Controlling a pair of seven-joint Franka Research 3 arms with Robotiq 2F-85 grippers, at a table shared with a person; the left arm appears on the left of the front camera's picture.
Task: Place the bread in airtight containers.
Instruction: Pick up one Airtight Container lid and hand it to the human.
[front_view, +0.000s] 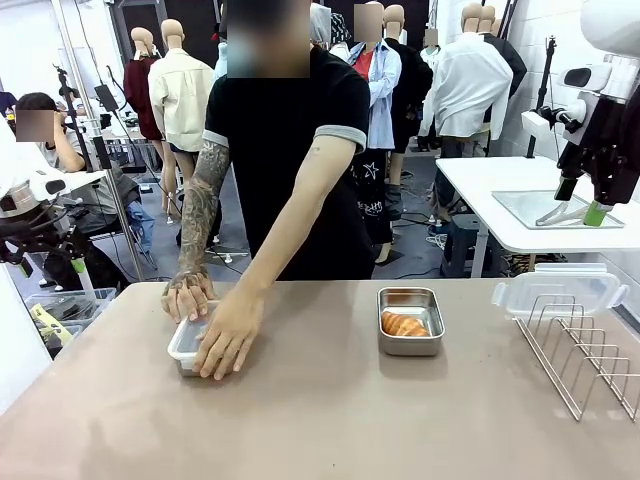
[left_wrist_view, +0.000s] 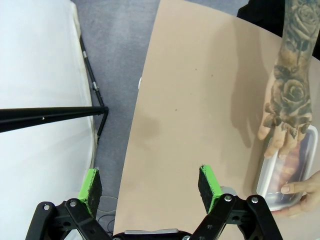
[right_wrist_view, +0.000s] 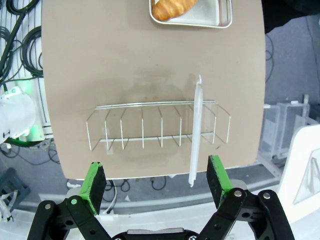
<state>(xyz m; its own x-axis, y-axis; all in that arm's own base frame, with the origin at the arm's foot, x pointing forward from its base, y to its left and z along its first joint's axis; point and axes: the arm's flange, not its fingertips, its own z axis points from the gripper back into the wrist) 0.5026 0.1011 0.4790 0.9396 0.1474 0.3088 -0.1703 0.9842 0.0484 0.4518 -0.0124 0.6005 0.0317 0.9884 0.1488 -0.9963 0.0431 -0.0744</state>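
Front view, left edge: the left gripper (front_view: 22, 262) hangs above and off the table (front_view: 320, 420), dark and partly cut off; in the left wrist view (left_wrist_view: 150, 186) its jaws stand spread with nothing between the green pads, over the table's edge and the grey floor beyond.

Left of centre in the front view, a person in a black shirt leans over a lidded tin (front_view: 195, 345). One tattooed hand (front_view: 188, 296) rests at its far end; the other hand (front_view: 230, 335) grips its near right side, thumb on the clear lid. In the right part of the left wrist view the same tin (left_wrist_view: 292, 175) shows a croissant (left_wrist_view: 289, 170) faintly through the lid.

Centre right: an open steel tin (front_view: 410, 321) sits apart from the hands, with a croissant (front_view: 404, 324) lying inside.

Right side: a wire rack (front_view: 585, 350) stands near the table's right edge, with a clear white-rimmed lid (front_view: 558, 292) propped upright in it.

Upper right: the right gripper (front_view: 578, 203) hangs high above the table. In the right wrist view (right_wrist_view: 157, 181) its jaws are spread, empty, above the rack (right_wrist_view: 157, 125).
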